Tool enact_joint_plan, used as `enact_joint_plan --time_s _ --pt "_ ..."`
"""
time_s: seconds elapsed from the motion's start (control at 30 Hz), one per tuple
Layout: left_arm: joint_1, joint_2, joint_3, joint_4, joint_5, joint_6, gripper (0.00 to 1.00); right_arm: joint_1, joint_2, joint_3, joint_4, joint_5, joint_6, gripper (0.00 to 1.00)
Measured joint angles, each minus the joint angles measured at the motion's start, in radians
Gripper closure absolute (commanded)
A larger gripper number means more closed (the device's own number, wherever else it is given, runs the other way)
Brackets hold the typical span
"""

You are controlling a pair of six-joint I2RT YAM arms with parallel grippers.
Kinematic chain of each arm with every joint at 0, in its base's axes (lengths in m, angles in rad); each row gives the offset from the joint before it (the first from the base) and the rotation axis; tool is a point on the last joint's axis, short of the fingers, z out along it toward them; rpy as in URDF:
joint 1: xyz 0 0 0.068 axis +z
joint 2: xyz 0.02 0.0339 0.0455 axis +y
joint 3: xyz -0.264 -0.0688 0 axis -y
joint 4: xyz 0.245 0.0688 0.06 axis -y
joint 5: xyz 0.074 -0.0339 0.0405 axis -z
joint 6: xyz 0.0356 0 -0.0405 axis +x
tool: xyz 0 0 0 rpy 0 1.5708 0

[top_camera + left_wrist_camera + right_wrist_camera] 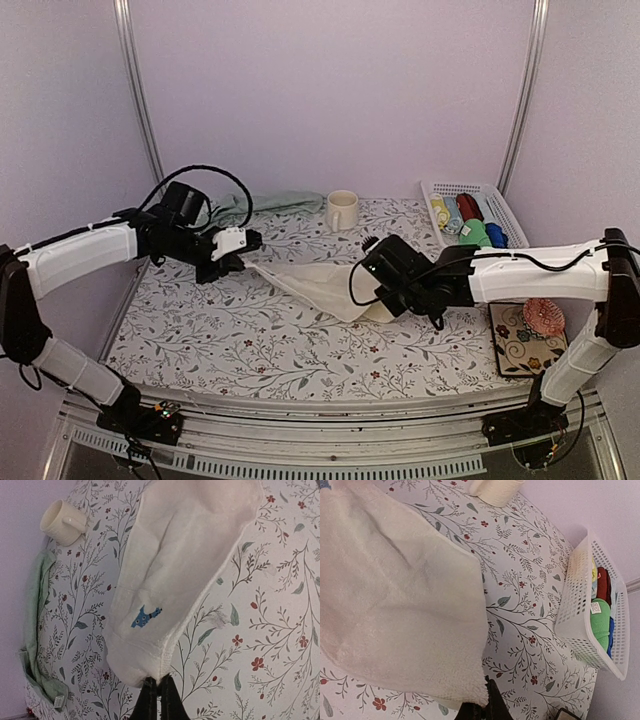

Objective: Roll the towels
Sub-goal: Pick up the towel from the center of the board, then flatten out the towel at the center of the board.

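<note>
Top external view first: the cream towel point(318, 284) is stretched across the middle of the flower-patterned table point(250, 340), one end at each arm. The left gripper point(243, 263) is clenched on the towel's left corner, and the right gripper point(384, 302) is pinched tight on the opposite end, so the cloth hangs between them like a shallow hammock; whether its middle touches the table I cannot tell. From the left wrist, the dark fingertips point(150, 700) meet on the hem right beside the towel's small blue mark point(146, 616). From the right wrist, the jaws are closed on the fluffy corner at the bottom of that view. The sage green towel point(265, 203) lies rumpled along the back edge, its left end close behind the left gripper, just left of the cream mug point(342, 210). At the back right sits a white perforated basket point(456, 185) with coloured rolled cloths point(474, 232) inside. Near the right arm's base is a patterned tile point(520, 345) with a pink ruffled thing point(543, 315) on it.
</note>
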Motion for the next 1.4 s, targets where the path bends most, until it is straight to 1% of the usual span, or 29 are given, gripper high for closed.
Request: enact_joint_plan --time_s 0.07,0.2,0.3,0.33,0.4,0.5,0.6,0.63,0.7,0.93,1.13,1.27,1.33,1.4 --pt "0.008 -0.063 -0.062 0.063 -0.011 -0.059 1.00 0.022 0.032 0.021 -0.003 -0.030 -0.023 0.97" --pt "0.037 -0.171 -0.222 0.203 -0.092 -0.175 1.00 0.055 0.185 0.124 -0.006 -0.126 -0.057 0.97" --pt "0.086 -0.207 -0.316 0.295 -0.155 -0.233 1.00 0.064 0.304 0.192 0.000 -0.250 -0.090 0.96" --pt "0.101 -0.208 -0.333 0.315 -0.169 -0.246 1.00 0.065 0.336 0.211 0.002 -0.283 -0.099 0.94" --pt "0.131 -0.208 -0.367 0.365 -0.198 -0.268 1.00 0.065 0.414 0.274 0.000 -0.354 -0.120 0.87" --pt "0.149 -0.206 -0.419 0.449 -0.240 -0.288 1.00 0.065 0.507 0.376 -0.003 -0.414 -0.144 0.64" --pt "0.154 -0.183 -0.456 0.509 -0.262 -0.296 1.00 0.065 0.546 0.431 -0.002 -0.431 -0.150 0.43" --pt "0.156 -0.171 -0.463 0.524 -0.266 -0.297 1.00 0.065 0.545 0.433 0.000 -0.432 -0.154 0.37" --pt "0.162 -0.150 -0.474 0.545 -0.270 -0.298 1.00 0.065 0.532 0.426 0.006 -0.432 -0.158 0.31" --pt "0.169 -0.138 -0.492 0.583 -0.261 -0.303 1.00 0.058 0.385 0.303 0.047 -0.449 -0.121 0.29" --pt "0.169 -0.131 -0.498 0.594 -0.243 -0.310 1.00 0.018 0.280 0.192 0.126 -0.502 -0.048 0.31" --pt "0.169 -0.130 -0.499 0.594 -0.235 -0.314 1.00 -0.013 0.261 0.148 0.171 -0.526 -0.018 0.36" --pt "0.169 -0.129 -0.499 0.594 -0.233 -0.314 1.00 -0.021 0.261 0.139 0.179 -0.534 -0.010 0.41" --pt "0.169 -0.127 -0.499 0.594 -0.231 -0.314 1.00 -0.023 0.262 0.138 0.189 -0.539 -0.002 0.47"
